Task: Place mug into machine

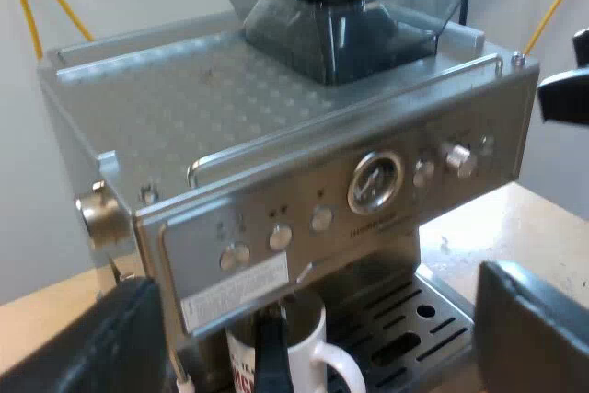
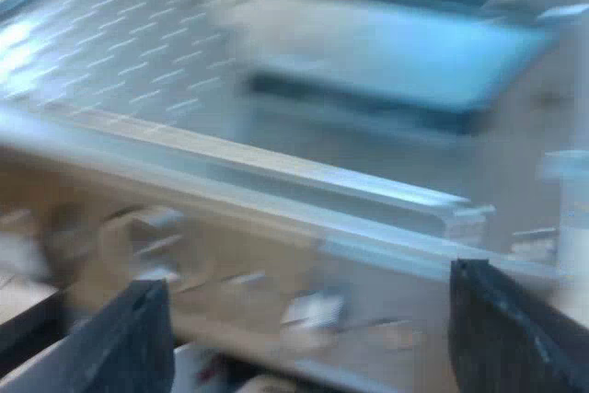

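My left tool [image 1: 313,319] hangs wide open and empty before the espresso machine [image 1: 276,108], facing the mug [image 1: 317,347] under its front. My right tool [image 2: 308,319] is also open, above the machine's top.

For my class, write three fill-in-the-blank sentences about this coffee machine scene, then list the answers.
1. The bean hopper sits on the espresso machine's ____.
2. The mug on the drip tray is mostly ____ in colour.
3. The left gripper's fingers are ____, holding nothing.
Missing words: top; white; open.
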Available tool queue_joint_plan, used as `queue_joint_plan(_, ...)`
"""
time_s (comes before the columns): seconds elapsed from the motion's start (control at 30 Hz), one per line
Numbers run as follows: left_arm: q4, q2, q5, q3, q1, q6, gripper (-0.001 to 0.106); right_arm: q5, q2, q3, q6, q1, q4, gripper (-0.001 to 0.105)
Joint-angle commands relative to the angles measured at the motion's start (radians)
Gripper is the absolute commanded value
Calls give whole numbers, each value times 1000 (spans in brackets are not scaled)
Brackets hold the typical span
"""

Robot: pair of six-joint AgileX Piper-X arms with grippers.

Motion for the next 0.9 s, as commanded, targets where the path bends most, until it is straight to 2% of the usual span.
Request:
queue_joint_plan(0.03,-18,34,-9,-53,1,-13,73,-30,-47,-10,-4,-85,29,64)
queue_joint_plan(0.13,-18,67,-24,-104,1,-13,73,-73,-88,-10,-4,-187,84,64)
queue_joint_plan(0.27,-18,80,-52,-129,4,-13,73,-117,-143,-10,-4,-324,155,64)
queue_joint_plan(0.4,-16,80,-45,-129,65,-13,73,-195,-209,-10,-4,-498,228,64)
queue_joint_plan(0.53,20,80,13,-129,181,-13,73,-280,-266,-10,-28,-660,300,64)
queue_joint_plan(0.67,108,67,49,-131,267,-13,73,-294,-308,-10,-77,-758,352,64)
queue_joint_plan(0.77,158,38,53,-131,283,-10,73,-294,-355,-10,-86,-785,383,64)
queue_joint_plan(0.83,183,5,94,-131,283,-5,73,-294,-398,-10,-88,-781,403,64)
queue_joint_plan(0.9,209,-27,92,-131,283,-5,73,-294,-428,-10,-88,-782,429,64)
